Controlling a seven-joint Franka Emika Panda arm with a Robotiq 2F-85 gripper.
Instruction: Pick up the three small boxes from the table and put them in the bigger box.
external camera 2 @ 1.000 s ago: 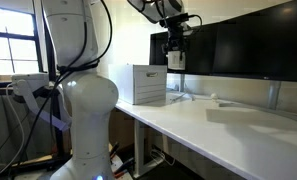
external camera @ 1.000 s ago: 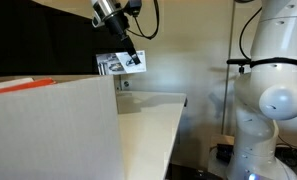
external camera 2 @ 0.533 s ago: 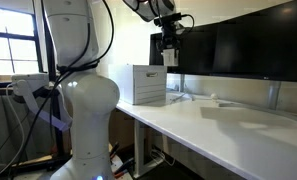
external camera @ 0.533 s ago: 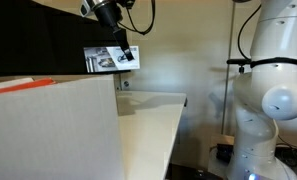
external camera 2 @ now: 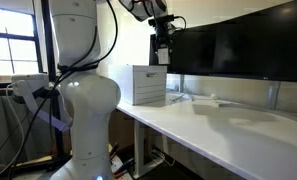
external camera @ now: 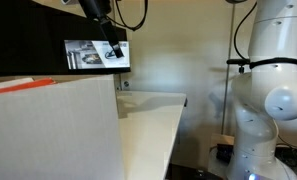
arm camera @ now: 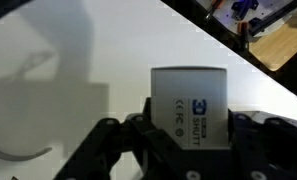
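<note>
Item: small carton (external camera: 93, 55), pale with dark print and a picture on its broad face. It is held in mid-air, well clear of the table (external camera: 158, 105) and higher than the top rim of the bigger box (external camera: 48, 130). In the wrist view the carton (arm camera: 191, 108) shows a grey-white face with a blue mark and dark lettering. White tabletop (arm camera: 48, 60) lies below it, and the table's edge runs diagonally across the upper right.

Holder: gripper (external camera: 114, 52), clamped on the carton. In the wrist view the gripper (arm camera: 190, 122) has a dark finger pressed against each side of the carton.

Container: bigger box, plain pale walls, standing on the table. An orange strip (external camera: 18, 86) runs along its top rim. In an exterior view the bigger box (external camera 2: 148, 85) sits at the far end of the table (external camera 2: 238, 130), with the gripper (external camera 2: 160, 45) in the air above it.

Surroundings: white robot body (external camera: 273, 90) beside the table's edge; black monitors (external camera 2: 238, 45) along the table's back edge; a window (external camera 2: 8, 50) beyond the robot.
</note>
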